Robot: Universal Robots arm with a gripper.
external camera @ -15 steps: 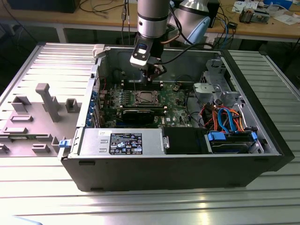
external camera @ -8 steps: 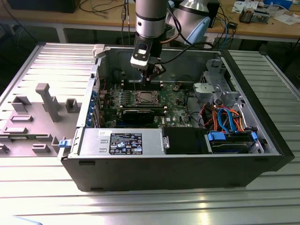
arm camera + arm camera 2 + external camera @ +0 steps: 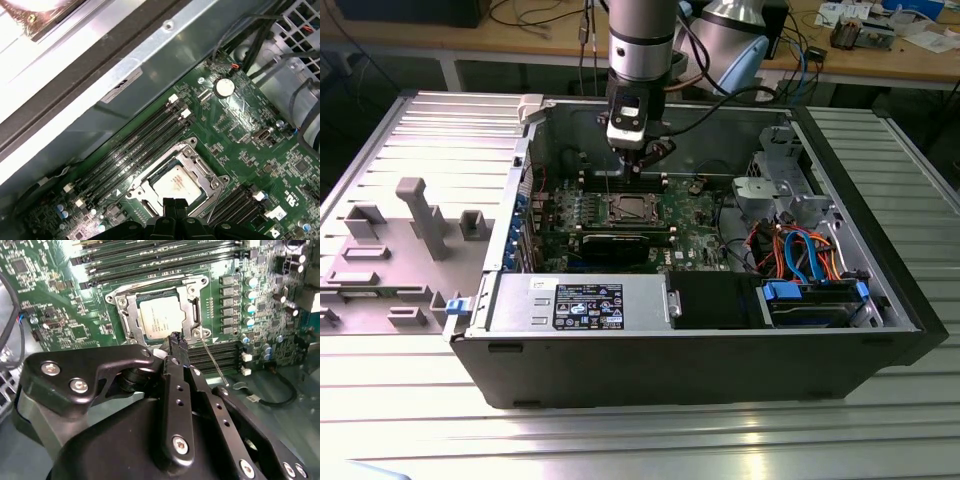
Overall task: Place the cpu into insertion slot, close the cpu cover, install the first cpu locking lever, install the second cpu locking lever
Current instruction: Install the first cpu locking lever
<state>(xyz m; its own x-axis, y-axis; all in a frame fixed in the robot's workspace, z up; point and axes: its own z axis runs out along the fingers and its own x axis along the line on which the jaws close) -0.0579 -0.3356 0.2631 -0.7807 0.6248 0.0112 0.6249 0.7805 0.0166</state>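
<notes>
Silver-grey metal showing through the window of the cpu cover: finding the cpu lying flat in the insertion slot, on the green board toward the far side of the open case. Hovering just beside the slot's edge with the gripper pinched together, holding nothing. Noting a thin lever angling away from the slot's corner, seemingly not hooked down. Risking a slip off that slim rod and a spring-back; risking a scrape across nearby board parts by pressing off-line; possibly bending the cover by forcing it down unevenly.
</notes>
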